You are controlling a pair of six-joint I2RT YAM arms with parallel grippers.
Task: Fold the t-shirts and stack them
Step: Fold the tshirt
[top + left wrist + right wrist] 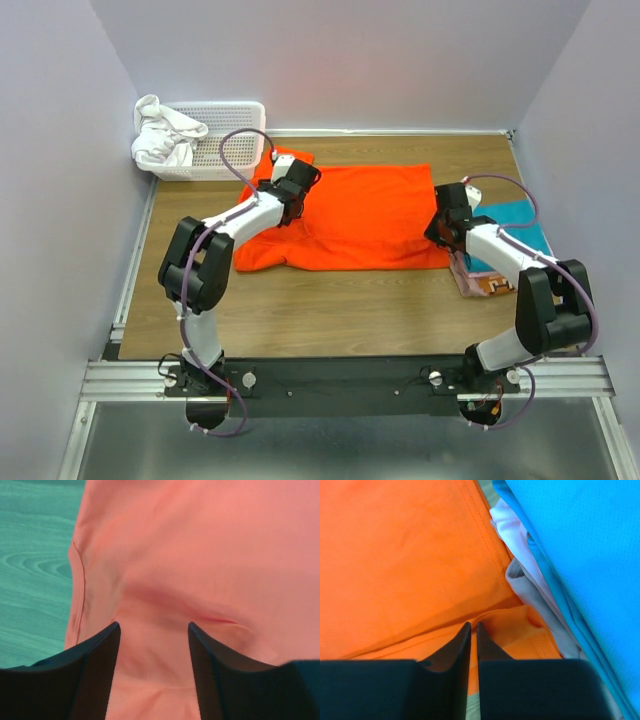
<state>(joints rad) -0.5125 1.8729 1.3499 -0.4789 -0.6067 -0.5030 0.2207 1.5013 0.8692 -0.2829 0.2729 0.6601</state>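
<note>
Tabletop (330, 310) of brown wood, with orange t-shirt (370, 215) spread flat across its middle. Right pincer (470, 625) pressed nearly together, tips at that shirt's right hem, just beside folded stack: teal t-shirt (515, 220) on top, patterned t-shirt (490, 285) at bottom. Left pincer (154, 625) spread wide, low over shirt's rumpled left part. Farther back left, white basket (230, 106) holding crumpled white cloth (160, 140).

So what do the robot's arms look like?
Both the left arm and the right arm have white tube-like links joined by chunky black joints. A thin purple cable loops along each one. The jaws are flat black wedges that taper to points, with no markings showing.
</note>
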